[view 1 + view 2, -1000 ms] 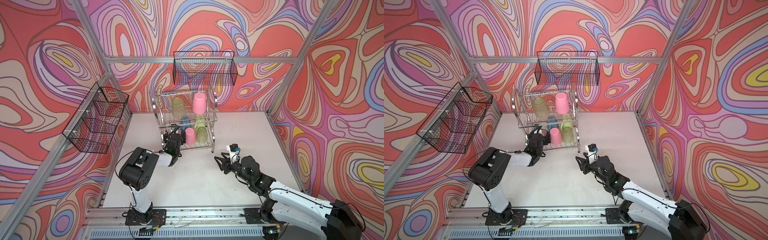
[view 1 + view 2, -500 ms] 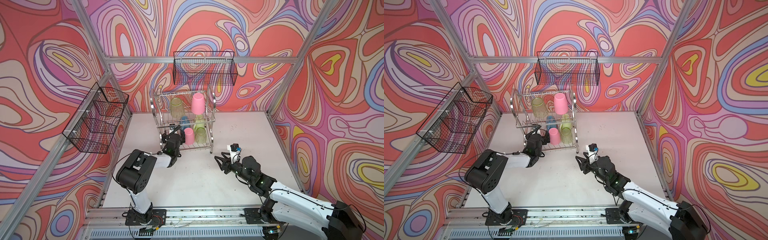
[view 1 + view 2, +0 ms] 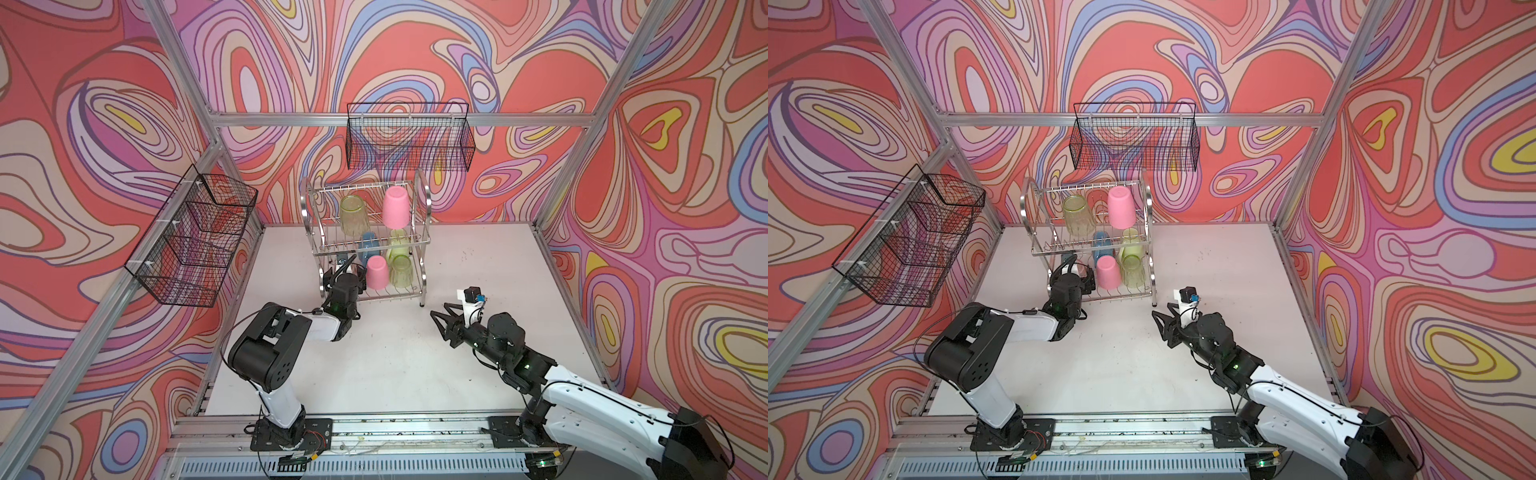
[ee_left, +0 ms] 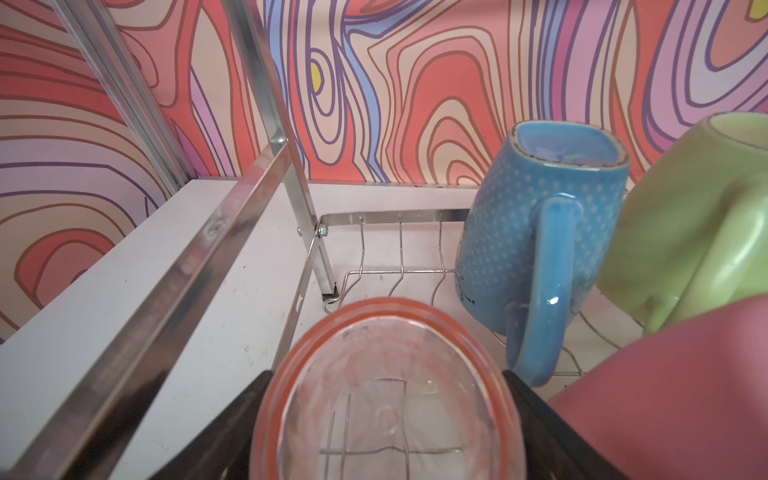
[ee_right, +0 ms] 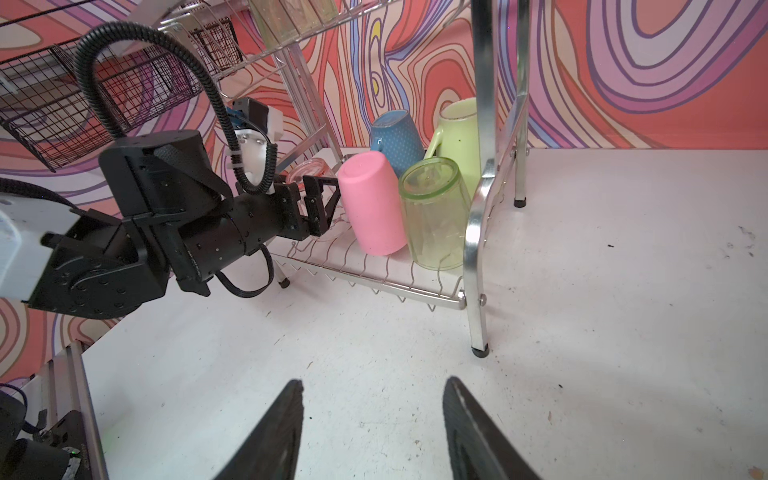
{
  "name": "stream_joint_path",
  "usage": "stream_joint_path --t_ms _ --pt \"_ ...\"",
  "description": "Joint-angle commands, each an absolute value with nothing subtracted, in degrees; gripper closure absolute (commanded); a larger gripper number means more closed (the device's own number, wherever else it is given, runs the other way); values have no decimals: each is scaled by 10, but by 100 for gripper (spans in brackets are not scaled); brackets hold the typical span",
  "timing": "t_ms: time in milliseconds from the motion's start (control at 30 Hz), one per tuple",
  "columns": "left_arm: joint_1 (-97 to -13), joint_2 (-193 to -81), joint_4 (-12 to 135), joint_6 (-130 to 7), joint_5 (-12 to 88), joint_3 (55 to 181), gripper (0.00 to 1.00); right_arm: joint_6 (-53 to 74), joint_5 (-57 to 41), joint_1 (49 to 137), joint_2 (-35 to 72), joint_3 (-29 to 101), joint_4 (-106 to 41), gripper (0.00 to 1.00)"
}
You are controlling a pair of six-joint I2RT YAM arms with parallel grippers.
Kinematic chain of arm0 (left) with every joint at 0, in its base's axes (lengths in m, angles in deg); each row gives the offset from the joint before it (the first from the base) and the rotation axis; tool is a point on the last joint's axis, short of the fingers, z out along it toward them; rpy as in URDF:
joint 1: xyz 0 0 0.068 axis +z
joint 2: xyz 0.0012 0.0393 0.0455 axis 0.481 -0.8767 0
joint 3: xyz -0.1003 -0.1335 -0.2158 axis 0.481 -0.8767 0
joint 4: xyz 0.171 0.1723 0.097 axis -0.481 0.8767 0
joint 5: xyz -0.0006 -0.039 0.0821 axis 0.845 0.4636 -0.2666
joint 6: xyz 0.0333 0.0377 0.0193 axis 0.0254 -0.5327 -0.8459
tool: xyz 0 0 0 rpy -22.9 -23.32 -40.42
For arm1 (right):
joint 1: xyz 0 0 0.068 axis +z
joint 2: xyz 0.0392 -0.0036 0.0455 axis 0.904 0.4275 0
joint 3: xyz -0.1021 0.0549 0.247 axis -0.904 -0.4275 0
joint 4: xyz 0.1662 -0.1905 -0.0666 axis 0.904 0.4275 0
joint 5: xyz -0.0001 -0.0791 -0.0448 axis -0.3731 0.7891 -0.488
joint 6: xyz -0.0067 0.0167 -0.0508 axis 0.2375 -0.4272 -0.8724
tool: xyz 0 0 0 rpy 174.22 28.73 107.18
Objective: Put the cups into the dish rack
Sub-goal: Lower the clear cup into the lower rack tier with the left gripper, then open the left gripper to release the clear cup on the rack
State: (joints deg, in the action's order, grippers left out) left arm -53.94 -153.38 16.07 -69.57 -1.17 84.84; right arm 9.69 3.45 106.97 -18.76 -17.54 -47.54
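Both top views look down from high at the front onto the whole table [image 3: 395,374], facing the back wall [image 3: 415,62]. The left wrist camera sits very close inside the lower tier of the rack [image 4: 399,216], looking over a clear cup [image 4: 386,395] toward the blue mug [image 4: 532,232]. The right wrist camera looks low across the table, near the rack. All four views share that lower tier.

White desk [image 3: 395,365], lightly speckled, enclosed by swirl-patterned walls [image 3: 104,104] — black wire-mesh back basket [image 3: 409,137] on the aluminium frame [image 3: 291,119]; left basket [image 3: 191,237] on its side rail.
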Motion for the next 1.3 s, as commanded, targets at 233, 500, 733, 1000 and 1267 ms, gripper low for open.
stream_joint_path --t_ms 233,500,733,1000,1267 --pt "-547 -1482 135 -702 -28 823 15 98 27 1067 -206 -183 -474 44" --pt "-564 -1442 140 -703 -38 792 15 92 24 1067 -204 -180 -474 44" --pt "-593 -1394 152 -701 -52 760 15 92 28 1067 -216 -179 -464 44" --pt "-649 -1289 236 -699 -70 715 14 89 46 1067 -215 -166 -453 44" --pt "-680 -1121 413 -666 -94 681 10 77 93 1066 -205 -144 -427 43"
